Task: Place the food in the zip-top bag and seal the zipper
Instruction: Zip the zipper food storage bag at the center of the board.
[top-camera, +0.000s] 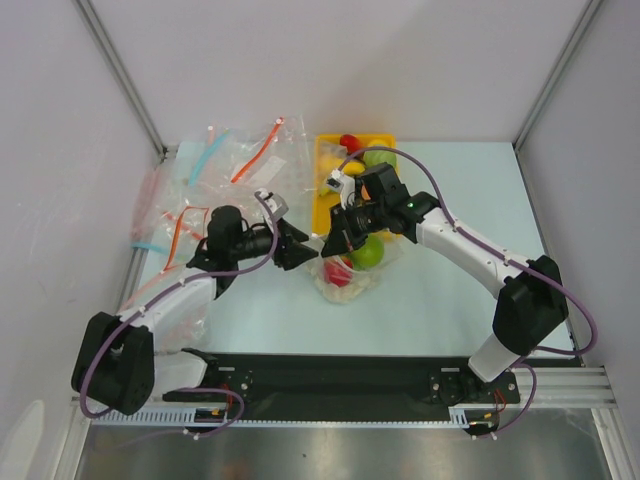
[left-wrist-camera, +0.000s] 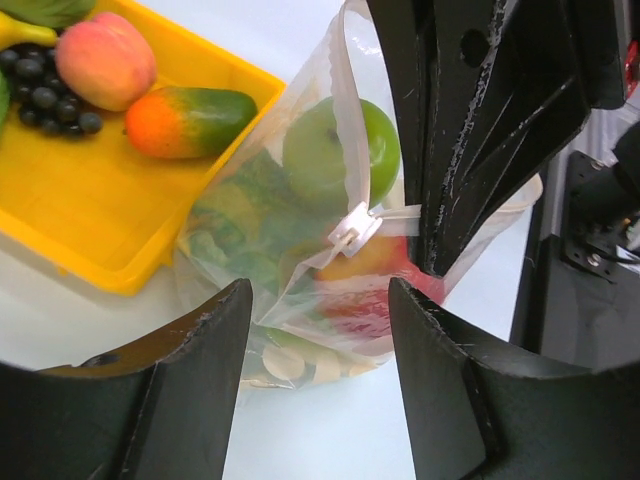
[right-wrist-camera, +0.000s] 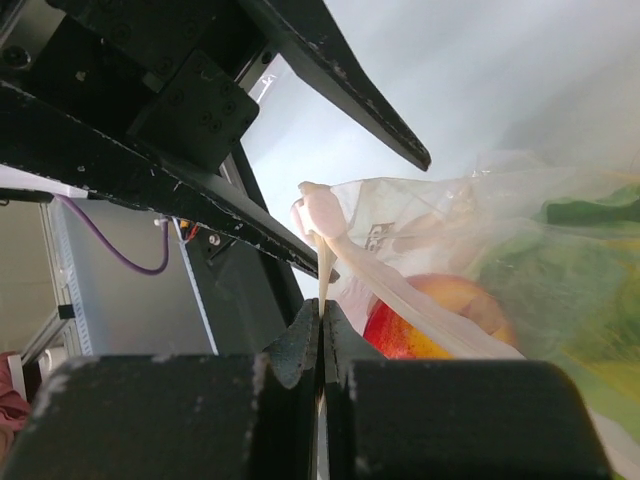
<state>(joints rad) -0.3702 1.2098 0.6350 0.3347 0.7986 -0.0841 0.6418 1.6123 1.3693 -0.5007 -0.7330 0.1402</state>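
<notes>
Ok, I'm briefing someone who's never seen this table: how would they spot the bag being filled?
Find the yellow tray at the far middle of the table; the zip-top bag sits in front of it, its mouth pinched by the right end effector. Unlike the flat bags with blue or red strips at the left, it bulges with a green apple and a red fruit.

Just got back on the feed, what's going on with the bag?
The right claw is shut on the zipper at the mouth of the bag. The left claw is open, facing the bag near the white slider, touching nothing. The apple, cabbage and red fruit are inside the bag. Whether the zipper is sealed cannot be told. Other fruit lies in the tray.
</notes>
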